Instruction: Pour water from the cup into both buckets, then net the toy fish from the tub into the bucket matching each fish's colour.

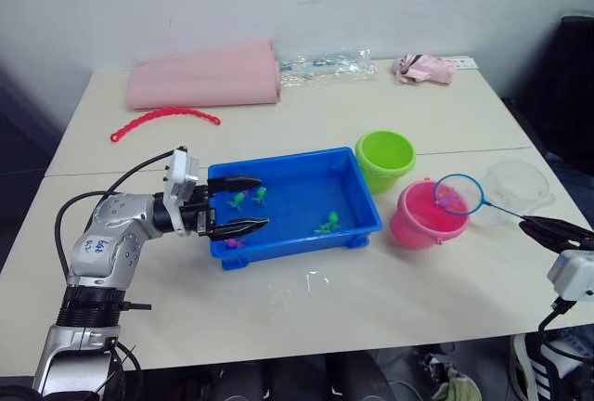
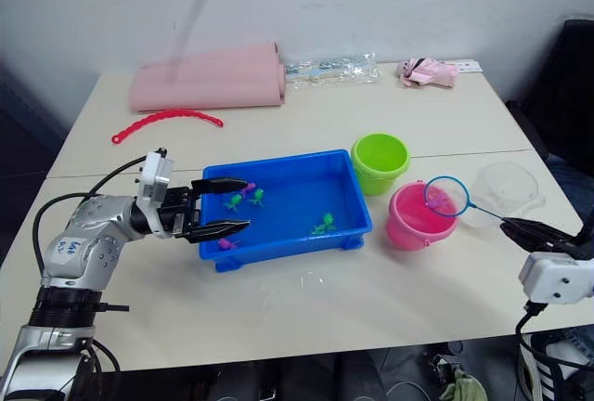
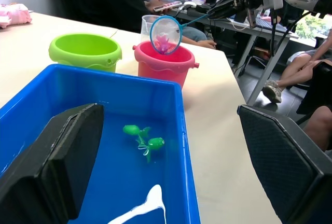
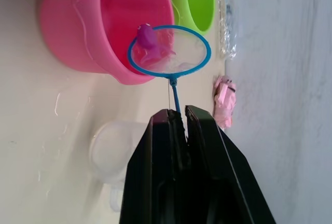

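Across the pale table, the right gripper pinches the net over the pink bucket, a magenta fish in its mesh. Best tip slowly — hoop inside the rim. The left gripper is spread at the tub wall.

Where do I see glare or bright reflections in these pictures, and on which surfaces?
Left wrist view: a white glare streak lies on the water inside the tub. Left eye view: small wet patches glint on the table just in front of the tub. Right wrist view: drops shine on the table beside the pink bucket.
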Robot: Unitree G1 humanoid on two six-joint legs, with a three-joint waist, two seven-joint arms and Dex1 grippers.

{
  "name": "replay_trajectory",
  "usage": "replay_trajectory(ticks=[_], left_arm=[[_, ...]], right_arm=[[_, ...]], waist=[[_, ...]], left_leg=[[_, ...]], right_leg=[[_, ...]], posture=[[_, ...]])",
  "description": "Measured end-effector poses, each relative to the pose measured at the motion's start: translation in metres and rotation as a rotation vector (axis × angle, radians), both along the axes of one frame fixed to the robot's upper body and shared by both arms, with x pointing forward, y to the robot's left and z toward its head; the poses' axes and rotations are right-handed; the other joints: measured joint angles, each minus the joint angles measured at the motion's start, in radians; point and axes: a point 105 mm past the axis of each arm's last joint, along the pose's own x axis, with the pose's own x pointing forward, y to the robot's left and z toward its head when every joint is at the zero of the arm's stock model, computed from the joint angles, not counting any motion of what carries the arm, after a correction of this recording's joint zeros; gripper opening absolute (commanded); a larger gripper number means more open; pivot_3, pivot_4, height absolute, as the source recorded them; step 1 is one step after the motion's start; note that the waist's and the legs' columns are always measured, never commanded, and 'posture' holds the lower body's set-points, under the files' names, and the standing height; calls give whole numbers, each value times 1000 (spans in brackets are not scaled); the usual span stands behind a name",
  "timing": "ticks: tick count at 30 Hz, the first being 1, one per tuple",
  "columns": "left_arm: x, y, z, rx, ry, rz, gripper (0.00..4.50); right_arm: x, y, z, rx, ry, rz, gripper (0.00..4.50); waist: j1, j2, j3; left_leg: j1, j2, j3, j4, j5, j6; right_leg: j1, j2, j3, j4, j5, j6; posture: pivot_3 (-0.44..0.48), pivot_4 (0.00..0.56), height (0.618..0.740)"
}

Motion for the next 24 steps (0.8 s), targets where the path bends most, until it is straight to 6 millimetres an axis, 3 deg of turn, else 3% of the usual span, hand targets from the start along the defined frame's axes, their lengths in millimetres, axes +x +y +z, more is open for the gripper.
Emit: replay_trajectory(ticks=[5, 17, 20, 24], left_arm=[[1, 0, -1, -1, 3, 3, 4470], [3, 0, -1, -5, 3, 23, 4470], [3, 4, 0, -9, -1, 41, 4470], [1, 21, 2, -12, -7, 100, 4470]], right_arm=[[1, 7, 5, -93, -124, 64, 0], [2, 6, 2, -95, -193, 53, 0], [4, 14, 4, 58, -153, 53, 0], [13, 49, 10, 385, -2, 111, 0]], waist=[[-7, 0, 0], [-23, 0, 0], [-24, 0, 0], [-34, 0, 0]], left_leg=[[0, 0, 0, 0, 1, -1], [0, 0, 0, 0, 1, -1], [1, 1, 0, 0, 1, -1], [2, 2, 0, 0, 1, 0]], right_leg=[[0, 0, 0, 0, 0, 0], [0, 0, 1, 1, 0, 0], [0, 0, 1, 1, 0, 0], [0, 0, 2, 3, 0, 0]], posture=[[0, 150, 740], [0, 150, 740], [0, 150, 740], [0, 150, 740]])
